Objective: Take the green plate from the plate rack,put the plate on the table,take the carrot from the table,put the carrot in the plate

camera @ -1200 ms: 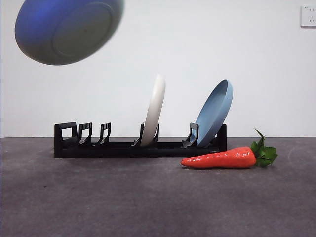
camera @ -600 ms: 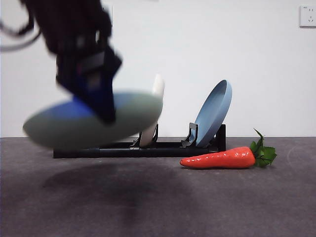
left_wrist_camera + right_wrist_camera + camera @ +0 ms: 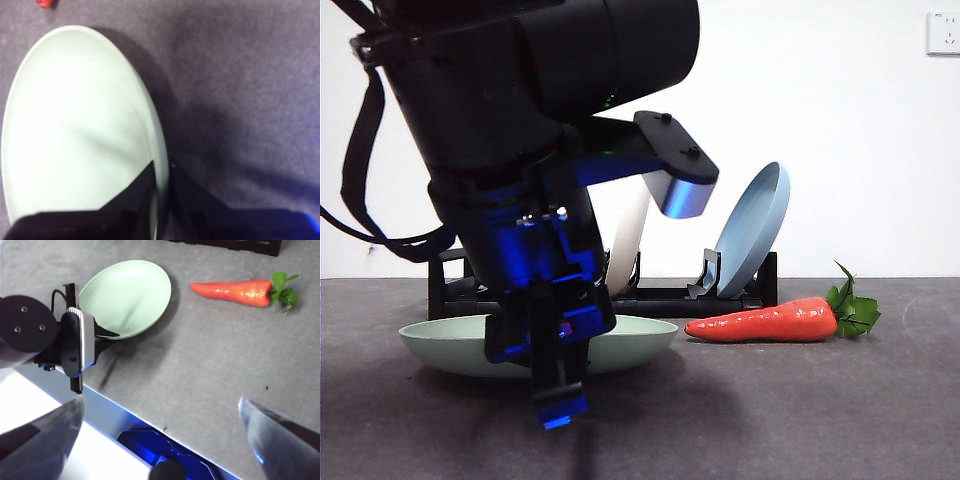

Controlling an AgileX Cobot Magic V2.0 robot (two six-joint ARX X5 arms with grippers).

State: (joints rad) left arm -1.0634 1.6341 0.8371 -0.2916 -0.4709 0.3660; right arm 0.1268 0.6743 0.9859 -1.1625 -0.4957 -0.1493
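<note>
The green plate [image 3: 630,340] lies level and low at the table's [image 3: 800,420] front left; I cannot tell if it touches the surface. My left gripper [image 3: 558,378] comes down from above and is shut on its near rim. The left wrist view shows the jaws [image 3: 161,172] pinching the green plate's [image 3: 75,125] edge. The carrot [image 3: 770,320] lies on the table to the right of the plate, leaves pointing right, in front of the plate rack [image 3: 660,297]. In the right wrist view my right gripper [image 3: 161,401] hangs open high above the table, with the green plate [image 3: 127,292] and the carrot [image 3: 232,290] beyond it.
A cream-white plate [image 3: 625,240] and a blue plate [image 3: 752,230] stand upright in the rack behind. The left arm's dark body fills the upper left of the front view. A wall socket [image 3: 943,32] sits at the top right. The table's near edge [image 3: 125,405] runs under the right gripper.
The left arm has come down from the upper left with the green plate. The plate went from tilted in the air to level at the table. The carrot has not moved.
</note>
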